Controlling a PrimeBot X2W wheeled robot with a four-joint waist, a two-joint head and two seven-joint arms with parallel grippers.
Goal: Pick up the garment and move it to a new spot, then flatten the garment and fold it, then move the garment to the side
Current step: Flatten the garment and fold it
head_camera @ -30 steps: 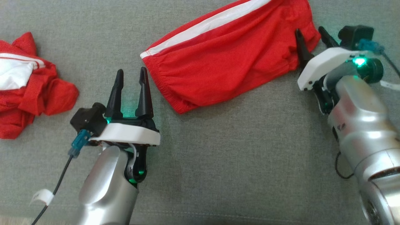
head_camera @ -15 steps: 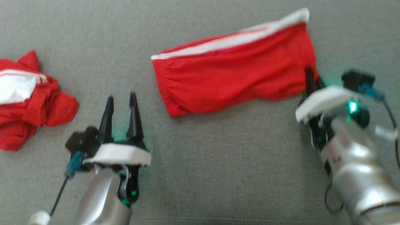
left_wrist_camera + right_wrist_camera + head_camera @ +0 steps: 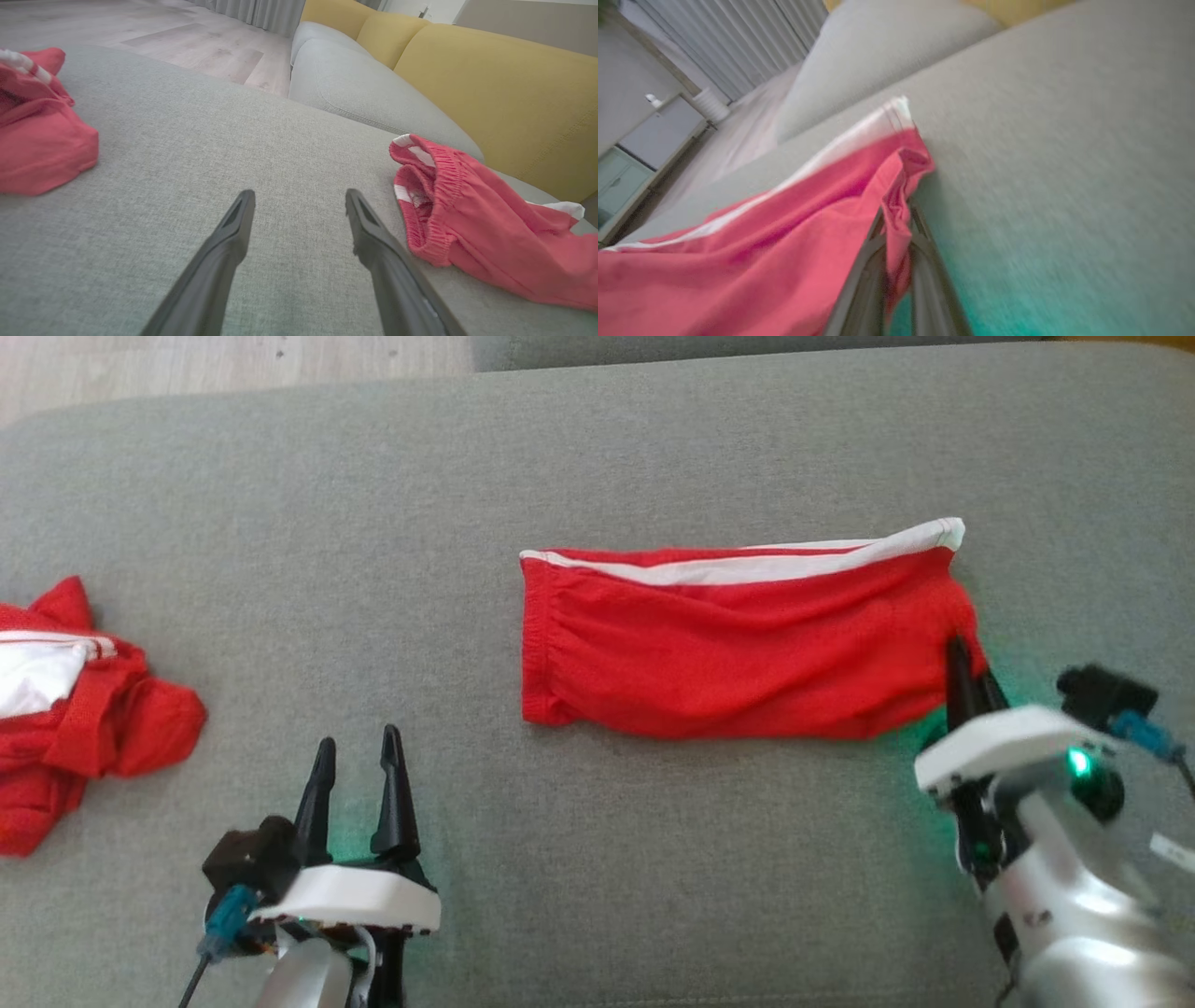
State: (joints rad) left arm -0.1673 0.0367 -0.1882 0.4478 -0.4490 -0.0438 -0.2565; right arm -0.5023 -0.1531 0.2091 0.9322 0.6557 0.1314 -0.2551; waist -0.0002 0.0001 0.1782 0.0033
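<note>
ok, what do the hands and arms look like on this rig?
Left hand and right hand match: two long tapered black fingers, white base plate, green light, black side block with blue connector and dark cable. Forearms are silver.

I count two red garments on one grey sofa seat (image 3: 653,859): one flat garment (image 3: 738,653) and one crumpled garment (image 3: 84,709). I have also two grippers, my left gripper (image 3: 358,739) and my right gripper (image 3: 969,665), each with two dark fingers (image 3: 224,252).

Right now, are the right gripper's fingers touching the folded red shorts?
Touching. The right wrist view shows the fingers of the right gripper pinching a bunched edge of the red shorts between them.
</note>
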